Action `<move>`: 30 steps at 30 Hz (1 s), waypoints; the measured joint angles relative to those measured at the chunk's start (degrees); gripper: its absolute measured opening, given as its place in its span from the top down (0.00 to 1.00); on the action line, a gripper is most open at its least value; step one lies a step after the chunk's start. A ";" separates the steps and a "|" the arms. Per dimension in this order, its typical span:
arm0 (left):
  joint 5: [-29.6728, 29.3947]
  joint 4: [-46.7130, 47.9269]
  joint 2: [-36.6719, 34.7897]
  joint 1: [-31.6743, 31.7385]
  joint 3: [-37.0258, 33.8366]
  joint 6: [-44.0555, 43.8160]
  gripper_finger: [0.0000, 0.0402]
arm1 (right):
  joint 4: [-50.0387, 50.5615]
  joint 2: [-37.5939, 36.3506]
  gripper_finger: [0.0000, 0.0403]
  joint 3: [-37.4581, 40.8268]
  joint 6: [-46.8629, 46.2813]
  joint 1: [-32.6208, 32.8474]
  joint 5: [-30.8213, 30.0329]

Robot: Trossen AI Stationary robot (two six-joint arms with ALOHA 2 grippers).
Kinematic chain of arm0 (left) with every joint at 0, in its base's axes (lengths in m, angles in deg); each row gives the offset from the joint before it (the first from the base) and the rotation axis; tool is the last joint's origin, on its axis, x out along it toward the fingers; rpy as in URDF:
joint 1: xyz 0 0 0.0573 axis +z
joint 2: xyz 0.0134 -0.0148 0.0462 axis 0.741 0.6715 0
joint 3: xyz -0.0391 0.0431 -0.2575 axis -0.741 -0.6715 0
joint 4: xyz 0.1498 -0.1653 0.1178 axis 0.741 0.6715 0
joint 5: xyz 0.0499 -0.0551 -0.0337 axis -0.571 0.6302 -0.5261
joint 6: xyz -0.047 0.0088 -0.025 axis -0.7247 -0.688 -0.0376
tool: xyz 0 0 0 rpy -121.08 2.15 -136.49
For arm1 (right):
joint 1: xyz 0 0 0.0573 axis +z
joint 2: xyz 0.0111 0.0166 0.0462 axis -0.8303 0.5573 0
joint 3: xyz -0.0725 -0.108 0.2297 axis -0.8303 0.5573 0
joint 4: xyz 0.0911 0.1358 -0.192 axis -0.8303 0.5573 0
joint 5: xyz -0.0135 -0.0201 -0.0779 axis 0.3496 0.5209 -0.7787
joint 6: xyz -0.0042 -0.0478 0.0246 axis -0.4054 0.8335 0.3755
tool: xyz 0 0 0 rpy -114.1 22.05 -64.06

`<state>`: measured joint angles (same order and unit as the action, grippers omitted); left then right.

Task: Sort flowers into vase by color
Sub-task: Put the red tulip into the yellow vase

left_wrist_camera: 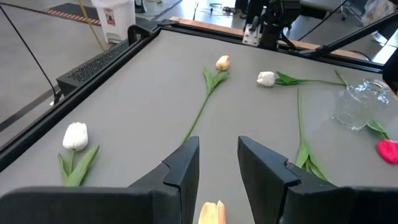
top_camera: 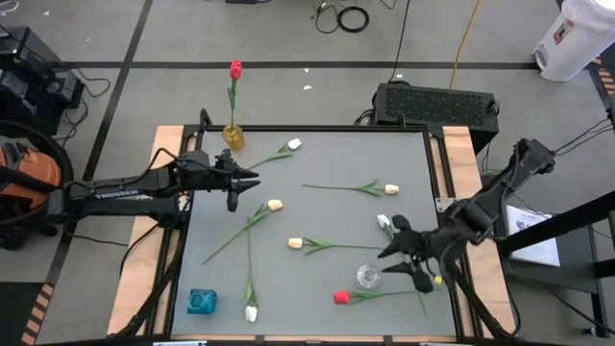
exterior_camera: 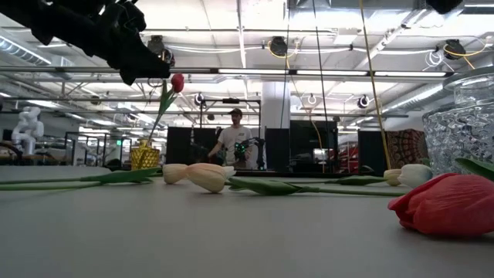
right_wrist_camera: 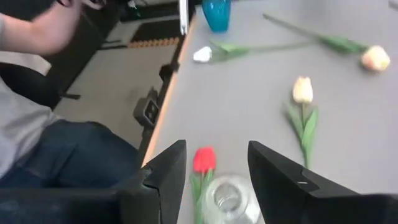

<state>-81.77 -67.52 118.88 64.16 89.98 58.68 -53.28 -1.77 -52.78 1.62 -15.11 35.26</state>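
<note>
Several tulips lie flat on the grey table (top_camera: 327,163): cream ones (top_camera: 275,205) (top_camera: 295,243) (top_camera: 389,188), white ones (top_camera: 293,144) (top_camera: 251,312) (top_camera: 383,221) and a red one (top_camera: 341,297). Another red tulip (top_camera: 234,69) stands with its stem in the yellow vase (top_camera: 232,136) at the far left corner. A clear glass vase (top_camera: 367,277) and a blue vase (top_camera: 201,302) stand near the front edge. My left gripper (left_wrist_camera: 217,162) hangs open above a cream tulip (left_wrist_camera: 211,213). My right gripper (right_wrist_camera: 216,162) is open in the air over the clear vase (right_wrist_camera: 230,199) and the red tulip (right_wrist_camera: 204,159).
A person sits beside the table's near edge, a sleeve and jeans (right_wrist_camera: 56,143) showing in the right wrist view. Another person (exterior_camera: 234,139) stands far back in the room. The table's raised dark frame (top_camera: 183,250) runs along its sides.
</note>
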 joint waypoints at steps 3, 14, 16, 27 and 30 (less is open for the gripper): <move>0.01 -0.03 0.01 0.02 0.00 0.01 0.71 | 1.18 2.20 0.59 -0.52 -4.57 2.18 -1.69; 0.00 0.01 0.01 0.02 0.00 0.11 0.71 | 4.41 8.19 0.59 -0.52 -20.48 6.41 -1.63; -0.01 0.01 0.01 0.02 0.00 0.11 0.71 | 5.73 9.32 0.59 -0.52 -23.25 7.08 -1.51; -0.01 0.01 0.01 0.02 0.00 0.59 0.71 | 8.17 14.99 0.59 -0.52 -32.07 10.44 -1.16; -0.01 0.01 0.01 0.02 0.00 1.50 0.71 | 8.06 16.86 0.59 -0.52 -32.50 10.48 -1.16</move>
<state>-81.78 -67.51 118.89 64.18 89.98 60.18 -45.22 15.08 -53.30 -30.88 -4.62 34.10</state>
